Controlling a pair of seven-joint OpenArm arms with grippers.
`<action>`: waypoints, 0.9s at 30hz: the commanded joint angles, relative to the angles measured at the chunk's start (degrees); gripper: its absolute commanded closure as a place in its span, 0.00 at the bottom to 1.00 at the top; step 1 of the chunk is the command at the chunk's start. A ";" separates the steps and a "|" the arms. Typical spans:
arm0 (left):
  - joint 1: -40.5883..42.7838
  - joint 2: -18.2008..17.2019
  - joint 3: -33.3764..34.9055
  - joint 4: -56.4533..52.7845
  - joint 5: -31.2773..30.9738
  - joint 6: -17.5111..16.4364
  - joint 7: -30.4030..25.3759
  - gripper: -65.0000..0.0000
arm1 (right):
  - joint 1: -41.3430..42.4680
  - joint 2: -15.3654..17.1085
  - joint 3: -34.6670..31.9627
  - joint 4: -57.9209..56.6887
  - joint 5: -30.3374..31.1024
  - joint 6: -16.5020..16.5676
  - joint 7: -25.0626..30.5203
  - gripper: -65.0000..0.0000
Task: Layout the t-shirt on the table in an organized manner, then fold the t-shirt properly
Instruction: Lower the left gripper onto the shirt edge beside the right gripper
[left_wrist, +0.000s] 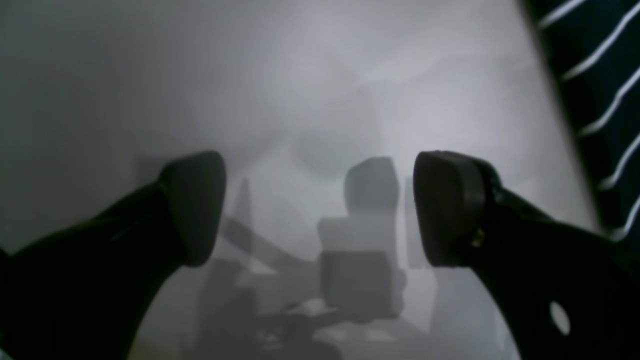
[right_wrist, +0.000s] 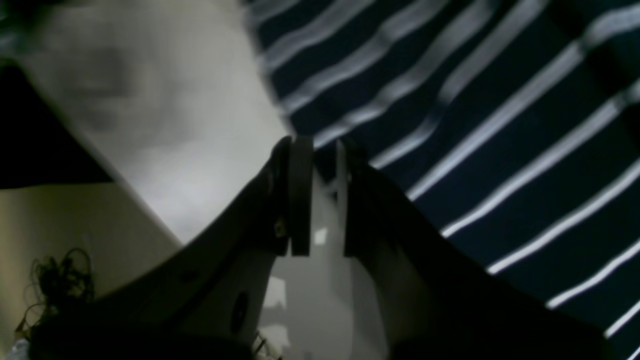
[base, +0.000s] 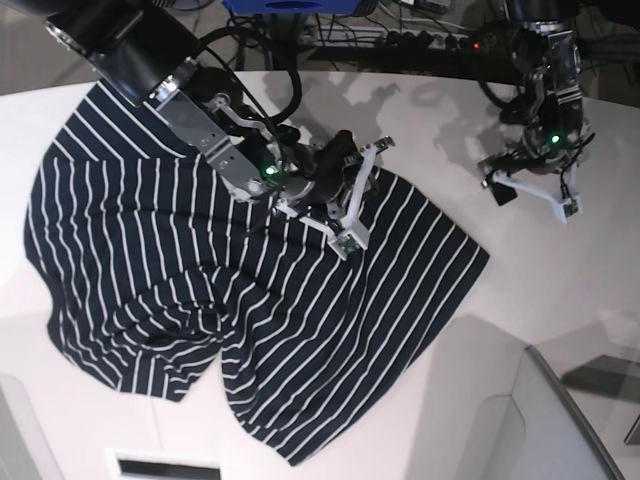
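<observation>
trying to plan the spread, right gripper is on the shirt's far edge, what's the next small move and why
Probably draw the right gripper, its jaws nearly closed on the t-shirt's edge, outward to flatten the cloth. The base view shows the shirt rumpled, with folds near its middle, not laid out. The left gripper hangs open over bare table, beside the shirt, holding nothing.

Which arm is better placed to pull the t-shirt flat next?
Right. Its pincer sits on the t-shirt, nearly shut at its edge; the left pincer hangs open over bare table.
</observation>
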 joint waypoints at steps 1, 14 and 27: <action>-1.84 -0.48 -0.27 -0.68 0.36 0.20 -1.07 0.12 | 0.62 0.16 0.28 2.19 -0.05 0.08 0.68 0.88; -7.91 1.45 0.08 -8.50 -11.51 -10.79 -7.57 0.12 | 0.01 4.03 0.37 5.97 -0.14 0.08 0.77 0.88; -19.25 1.89 0.43 -21.25 -12.12 -10.52 -7.66 0.12 | 0.01 4.91 0.37 5.97 -0.14 0.08 0.77 0.88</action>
